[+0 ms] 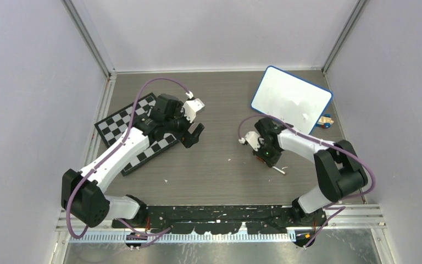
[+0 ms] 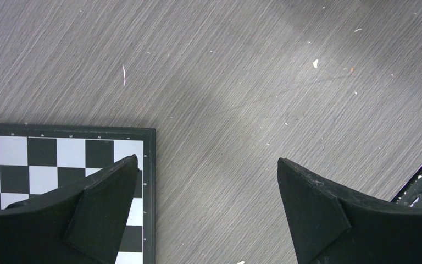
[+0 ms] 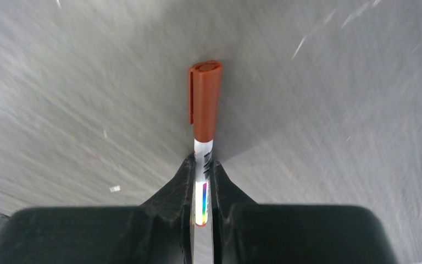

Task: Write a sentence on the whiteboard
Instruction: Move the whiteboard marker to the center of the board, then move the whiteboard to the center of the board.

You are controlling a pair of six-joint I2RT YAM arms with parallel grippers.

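Marker pickup: right gripper (image 3: 202, 165) clamped on capped red-brown marker (image 3: 204, 99). Left gripper (image 2: 209, 165) gaping, empty, over chessboard (image 2: 33, 159) corner. Whiteboard (image 1: 291, 99) far right, looks blank. Next likely: release, right jaws off marker.

Grey table (image 1: 220, 165) carries chessboard (image 1: 114, 125), whiteboard (image 1: 291, 98), small object (image 1: 325, 121).

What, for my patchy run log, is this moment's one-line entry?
right gripper: shut on capped marker | left gripper: open, empty, at chessboard corner | whiteboard: no writing legible

Blue-framed white whiteboard (image 1: 291, 99), black-and-white checkered chessboard (image 1: 116, 124), red-brown-capped marker (image 3: 205, 99), grey streaked table (image 1: 220, 165)
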